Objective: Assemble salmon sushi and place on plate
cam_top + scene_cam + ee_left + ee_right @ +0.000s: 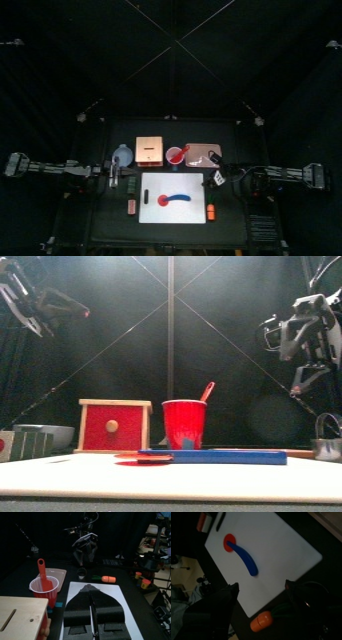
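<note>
- Our right gripper (pixel 261 592) hangs over the right edge of the white board (pixel 189 186). Its jaws stand wide apart and hold nothing.
- Our left gripper (pixel 93 614) is on the left side of the top view. Its jaws are closed together, with nothing between them.
- The blue strip (pixel 244 558) lies in the upper middle of the right wrist view. One end rests on the red round piece (pixel 229 541).
- Its long side runs slanted across the board, away from our right jaws. We think the right arm is a bit nearer to it.
- An orange piece (pixel 260 621) sits on the black table (pixel 235 220) just off the board's edge, close to the right jaws.
- Behind the board, in the middle of the front view, stand a red cup (pixel 185 423) and a wooden box (pixel 114 426).
- Black curtains close in the room. We cannot tell which thing is the plate.
</note>
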Robot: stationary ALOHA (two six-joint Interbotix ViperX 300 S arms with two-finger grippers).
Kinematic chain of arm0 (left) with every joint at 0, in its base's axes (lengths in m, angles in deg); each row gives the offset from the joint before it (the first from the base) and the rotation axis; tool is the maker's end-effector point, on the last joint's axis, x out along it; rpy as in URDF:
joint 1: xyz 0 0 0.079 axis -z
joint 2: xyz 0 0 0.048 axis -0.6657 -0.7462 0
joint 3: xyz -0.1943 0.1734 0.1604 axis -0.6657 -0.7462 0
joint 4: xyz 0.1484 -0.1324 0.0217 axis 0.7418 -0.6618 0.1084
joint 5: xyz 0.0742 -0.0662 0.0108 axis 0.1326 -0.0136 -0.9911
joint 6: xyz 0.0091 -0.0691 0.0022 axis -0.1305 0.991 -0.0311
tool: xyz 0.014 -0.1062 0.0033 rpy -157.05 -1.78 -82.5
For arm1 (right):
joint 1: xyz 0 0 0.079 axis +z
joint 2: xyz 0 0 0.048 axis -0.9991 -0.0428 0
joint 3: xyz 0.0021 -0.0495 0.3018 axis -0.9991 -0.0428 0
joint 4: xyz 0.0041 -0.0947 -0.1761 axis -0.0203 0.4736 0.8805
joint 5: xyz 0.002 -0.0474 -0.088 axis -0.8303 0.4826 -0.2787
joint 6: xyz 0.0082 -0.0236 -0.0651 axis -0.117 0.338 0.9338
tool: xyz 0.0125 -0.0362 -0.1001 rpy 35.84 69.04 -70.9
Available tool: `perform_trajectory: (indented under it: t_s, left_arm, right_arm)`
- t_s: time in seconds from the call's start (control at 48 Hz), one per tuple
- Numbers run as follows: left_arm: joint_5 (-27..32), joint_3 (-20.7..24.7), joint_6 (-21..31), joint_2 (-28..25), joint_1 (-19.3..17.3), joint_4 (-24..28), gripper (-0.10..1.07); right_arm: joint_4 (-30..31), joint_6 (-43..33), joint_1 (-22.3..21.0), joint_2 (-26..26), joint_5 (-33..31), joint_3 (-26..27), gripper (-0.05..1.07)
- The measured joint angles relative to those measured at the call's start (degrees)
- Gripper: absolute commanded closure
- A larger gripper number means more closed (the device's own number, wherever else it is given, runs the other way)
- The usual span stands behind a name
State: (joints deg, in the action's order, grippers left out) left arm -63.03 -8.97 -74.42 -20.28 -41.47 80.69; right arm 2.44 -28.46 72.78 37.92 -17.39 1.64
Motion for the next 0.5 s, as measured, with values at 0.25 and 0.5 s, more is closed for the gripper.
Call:
perform_trajectory:
  t_s: [0.25, 0.5]
  left_arm:
    - [0.0, -0.4, -0.1, 0.0, -0.4, 0.0, 0.96]
    - [0.0, -0.6, -0.1, 0.0, -0.5, 0.0, 0.96]
  right_arm:
    - [17.6, -23.3, -0.2, 1.9, -7.9, -0.7, 0.00]
    - [32.9, -46.1, 8.5, 1.1, -8.3, -1.0, 0.00]
